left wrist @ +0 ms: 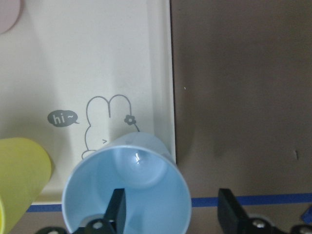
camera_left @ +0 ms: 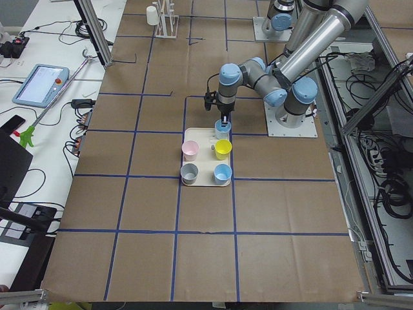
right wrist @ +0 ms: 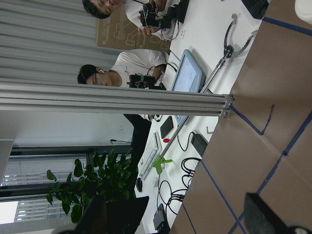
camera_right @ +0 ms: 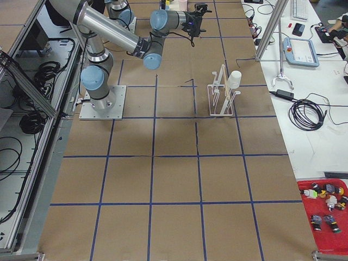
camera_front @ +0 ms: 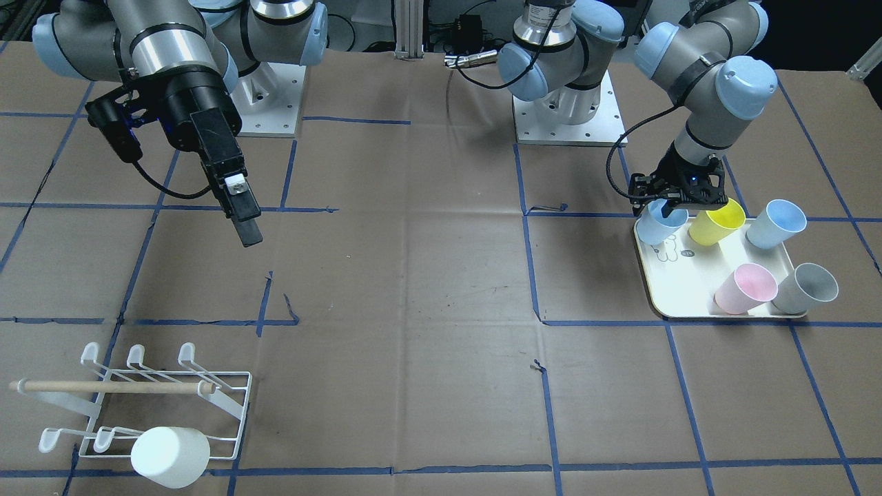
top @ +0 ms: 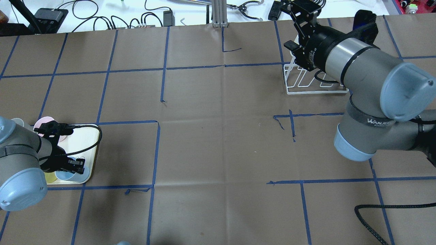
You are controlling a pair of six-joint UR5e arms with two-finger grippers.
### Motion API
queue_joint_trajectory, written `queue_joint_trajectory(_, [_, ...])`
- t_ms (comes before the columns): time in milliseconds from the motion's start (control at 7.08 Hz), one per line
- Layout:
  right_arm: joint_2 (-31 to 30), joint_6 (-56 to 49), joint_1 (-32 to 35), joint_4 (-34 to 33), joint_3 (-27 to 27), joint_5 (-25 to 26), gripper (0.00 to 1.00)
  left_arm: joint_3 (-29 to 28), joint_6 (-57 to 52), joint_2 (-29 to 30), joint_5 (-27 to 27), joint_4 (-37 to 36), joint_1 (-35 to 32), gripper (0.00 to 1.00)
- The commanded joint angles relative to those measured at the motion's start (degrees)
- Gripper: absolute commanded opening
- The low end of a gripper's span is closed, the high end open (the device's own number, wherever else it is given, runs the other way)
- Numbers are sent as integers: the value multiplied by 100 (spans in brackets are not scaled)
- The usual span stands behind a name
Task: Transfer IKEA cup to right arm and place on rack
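pale blue plastic cup [left wrist: 127, 195] on cream tray [left wrist: 73, 58], wall straddled by left gripper [left wrist: 171, 210], seemingly not yet clamped; pickup step; next: close, lift, carry to wide-open, empty right gripper [camera_front: 249, 233].

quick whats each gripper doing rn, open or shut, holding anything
Left gripper: open, one finger inside the pale blue cup and one outside, not clamped yet.
Right gripper: open, empty.
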State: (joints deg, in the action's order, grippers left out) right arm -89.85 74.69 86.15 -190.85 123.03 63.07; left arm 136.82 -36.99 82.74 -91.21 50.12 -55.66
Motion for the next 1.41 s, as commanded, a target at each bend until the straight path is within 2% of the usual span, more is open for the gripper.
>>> queue_joint_trajectory(0, [-23, -15, 7, 39, 11, 30, 100, -294, 16, 23, 16, 58, -6, 0])
queue_joint_trajectory(141, [-15, -16, 7, 39, -7, 30, 100, -600, 33, 5, 24, 363, -6, 0])
queue_joint_trajectory(283, [-6, -16, 7, 39, -7, 30, 100, -1134, 51, -47, 50, 976, -41, 0])
queue_joint_trajectory(565, [3, -16, 7, 48, -7, 30, 100, -2765, 121, 49, 453, 2774, -68, 0])
queue_joint_trajectory(707, [-6, -16, 7, 48, -7, 30, 100, -3549, 147, 180, 472, 3540, -76, 0])
queue_joint_trajectory(848, [3, -16, 7, 48, -7, 30, 100, -4174, 139, 425, 473, 3922, -207, 0])
queue_joint_trajectory(989, [20, -16, 33, 48, 10, 30, 100, -4598, 104, 697, 490, 3978, -426, 0])
queue_joint_trajectory(1131, [29, -16, 94, 48, 11, 30, 100, -4803, 60, 908, 917, 3927, -559, 0])
queue_joint_trajectory(1272, [55, -16, 95, 39, 11, 30, 100, -4865, -114, 1024, 1617, 3761, -577, 0])
